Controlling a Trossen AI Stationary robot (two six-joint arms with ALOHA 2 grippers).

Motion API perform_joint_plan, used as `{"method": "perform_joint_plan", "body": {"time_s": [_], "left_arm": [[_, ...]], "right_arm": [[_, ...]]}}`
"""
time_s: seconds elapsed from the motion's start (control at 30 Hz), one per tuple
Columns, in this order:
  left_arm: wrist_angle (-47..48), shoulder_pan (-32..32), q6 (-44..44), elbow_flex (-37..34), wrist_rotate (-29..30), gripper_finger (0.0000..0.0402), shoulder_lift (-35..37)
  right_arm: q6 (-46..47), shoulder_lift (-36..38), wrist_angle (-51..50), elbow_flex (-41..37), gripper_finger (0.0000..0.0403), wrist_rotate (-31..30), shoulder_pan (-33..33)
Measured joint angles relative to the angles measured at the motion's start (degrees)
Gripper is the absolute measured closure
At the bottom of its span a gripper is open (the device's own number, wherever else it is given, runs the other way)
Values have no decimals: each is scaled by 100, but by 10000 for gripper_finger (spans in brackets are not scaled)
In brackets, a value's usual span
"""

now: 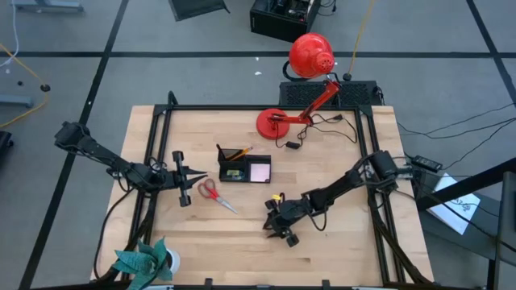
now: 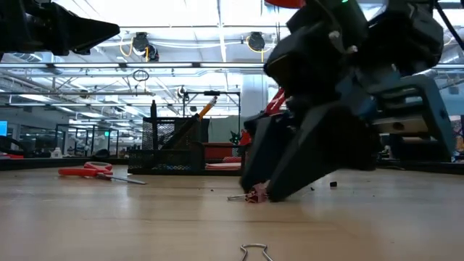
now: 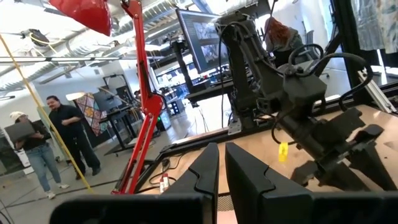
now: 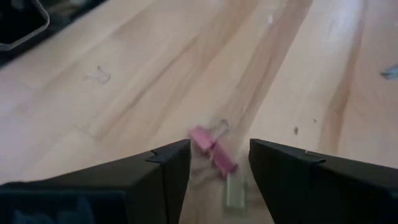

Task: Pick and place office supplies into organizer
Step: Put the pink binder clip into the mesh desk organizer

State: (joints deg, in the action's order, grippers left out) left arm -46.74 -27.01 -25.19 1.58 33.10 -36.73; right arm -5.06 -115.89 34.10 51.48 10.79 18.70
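Right fingers [image 4: 149,177]: spread apart, gripping nothing; pink binder clip [image 4: 212,149] lies on the wood in the gap between them, with a small pale bit [image 4: 235,190] touching its near end.
Right gripper [image 1: 280,225]: down at the table top, at about 5 o'clock from the organizer [image 1: 244,169], well apart from it.
Left fingers [image 3: 205,174]: squeezed nearly together, holding nothing that shows.
Left gripper [image 1: 201,173]: up off the table, just beside the organizer at its 9 o'clock, waiting.
Scissors [image 1: 214,193]: red handles, flat on the table at 7 o'clock from the organizer, near the left gripper.
Organizer: black tray near the table's middle; pens and orange pencil [image 1: 242,151] stand in one part, pale pink notepad [image 1: 260,171] lies in the part toward 3 o'clock.
Yellow bit [image 1: 276,196]: small, close to the right arm; also shows in the left wrist view.
Metal clip [image 2: 254,251]: loose wire clip on the wood near the low camera.
Red lamp [image 1: 310,56]: at 1 o'clock from the organizer, base on the table.
Plant [image 1: 145,262]: far corner at 7 o'clock.
Step now: likely lining up to grab the pink clip.
Next move: probably close on the clip, lift, carry toward 11 o'clock, drop in a free part.
Writing: none readable.
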Motion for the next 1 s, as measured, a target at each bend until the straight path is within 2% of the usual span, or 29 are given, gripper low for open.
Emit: {"method": "perform_joint_plan", "body": {"time_s": [0.17, 1.0], "left_arm": [[25, 0, -13, 0, 2, 366, 0], [26, 0, -6, 0, 2, 366, 0]], "right_arm": [[166, -248, 64, 142, 248, 4, -27], [283, -189, 119, 129, 248, 283, -16]]}}
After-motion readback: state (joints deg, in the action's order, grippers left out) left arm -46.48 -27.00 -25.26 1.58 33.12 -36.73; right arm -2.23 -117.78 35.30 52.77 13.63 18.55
